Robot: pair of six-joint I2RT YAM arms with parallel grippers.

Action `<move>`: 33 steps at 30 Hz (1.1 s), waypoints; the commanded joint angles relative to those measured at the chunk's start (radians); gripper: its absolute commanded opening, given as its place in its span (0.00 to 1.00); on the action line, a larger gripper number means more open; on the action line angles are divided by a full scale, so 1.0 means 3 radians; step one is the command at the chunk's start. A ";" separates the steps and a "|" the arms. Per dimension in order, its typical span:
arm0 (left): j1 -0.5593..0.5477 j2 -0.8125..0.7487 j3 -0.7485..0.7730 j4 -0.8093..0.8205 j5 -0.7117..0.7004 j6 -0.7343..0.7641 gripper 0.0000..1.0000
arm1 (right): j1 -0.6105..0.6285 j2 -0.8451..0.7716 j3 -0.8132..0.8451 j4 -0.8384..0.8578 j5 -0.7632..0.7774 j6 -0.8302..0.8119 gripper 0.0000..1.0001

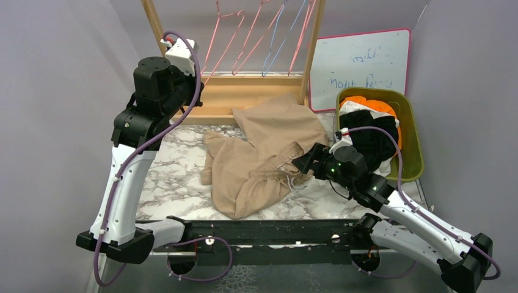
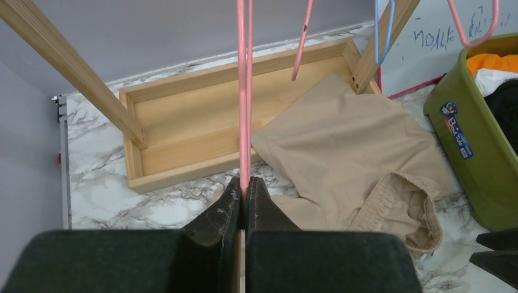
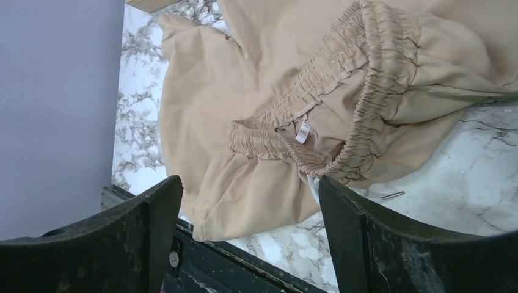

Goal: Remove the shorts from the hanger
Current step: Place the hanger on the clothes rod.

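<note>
1. Marble tabletop [image 1: 171, 183] carries everything. Nearest, the right pincer [image 3: 247, 189] hangs wide apart over the tan shorts [image 1: 269, 146], likely ready to grab.
2. One tan pair lies flat, off its hanger.
3. Left pincer [image 2: 244, 189] is clenched on the pink hanger [image 2: 245, 91], moving it at the rack.
4. Green bin [image 1: 415, 140] keeps three pairs: orange shorts [image 1: 369, 104], white shorts [image 1: 354, 110], black shorts [image 1: 372, 137].
5. Wooden rack [image 1: 244, 97] holds four bare hangers: three pink ones and one blue hanger [image 2: 375, 30].

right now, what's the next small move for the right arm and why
Probably lower the open right gripper onto the waistband of the tan shorts and close: they lie loose on the table just under it, near the green bin.
</note>
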 commanded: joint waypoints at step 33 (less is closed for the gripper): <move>0.0018 0.0596 0.0465 0.0344 0.0105 0.0116 0.00 | 0.0005 0.0049 0.0052 -0.0154 -0.0027 0.0045 0.84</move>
